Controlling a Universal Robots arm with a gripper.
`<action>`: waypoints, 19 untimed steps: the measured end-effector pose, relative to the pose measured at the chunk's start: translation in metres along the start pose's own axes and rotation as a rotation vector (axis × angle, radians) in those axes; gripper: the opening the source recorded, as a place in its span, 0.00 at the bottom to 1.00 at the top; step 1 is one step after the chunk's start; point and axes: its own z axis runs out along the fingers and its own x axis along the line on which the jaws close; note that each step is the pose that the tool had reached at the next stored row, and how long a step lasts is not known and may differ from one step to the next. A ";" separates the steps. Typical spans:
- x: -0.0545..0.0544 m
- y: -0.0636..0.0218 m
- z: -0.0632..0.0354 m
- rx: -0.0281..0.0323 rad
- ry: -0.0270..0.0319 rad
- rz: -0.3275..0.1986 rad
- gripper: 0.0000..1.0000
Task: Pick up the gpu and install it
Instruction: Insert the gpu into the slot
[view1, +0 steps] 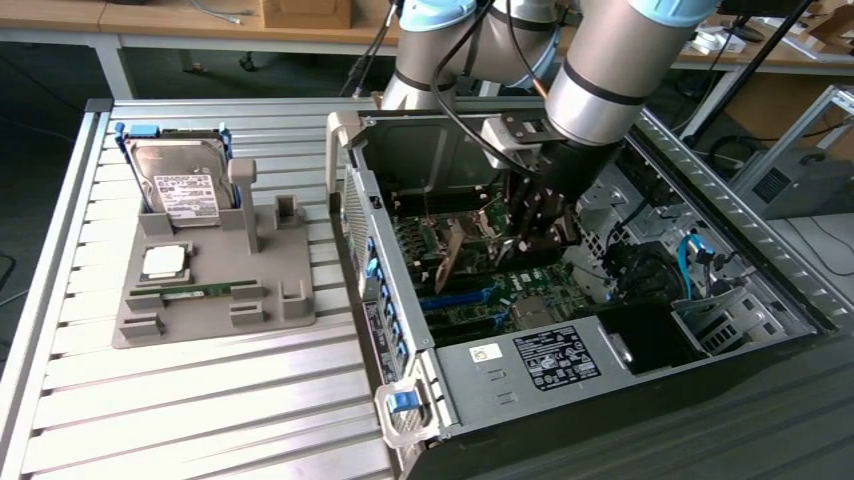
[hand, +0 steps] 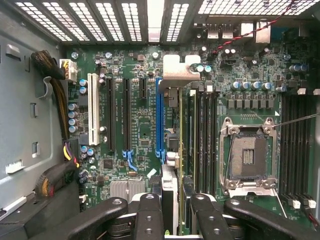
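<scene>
Slatted metal table under an open computer case in the exterior view; claw down inside the case, clenched on the gpu, card edge-on just over the motherboard. Left of the case, grey holder with hard drive.

Seen from the wrist: gpu upright between the fingers, silver bracket farthest from the claw, blue slot just beside, empty CPU socket further off.

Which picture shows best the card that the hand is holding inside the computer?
The exterior view: there the gpu hangs upright in the hand above the motherboard, its flat side showing. The wrist view shows the card edge-on, a thin strip with its silver bracket, between the fingers.
</scene>
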 end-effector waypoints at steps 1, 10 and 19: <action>0.000 0.0000 0.0002 0.0000 0.0000 0.000 0.27; 0.001 -0.0001 0.0035 0.0000 -0.0001 0.000 0.27; 0.003 -0.0001 0.0077 -0.0001 0.0000 0.000 0.27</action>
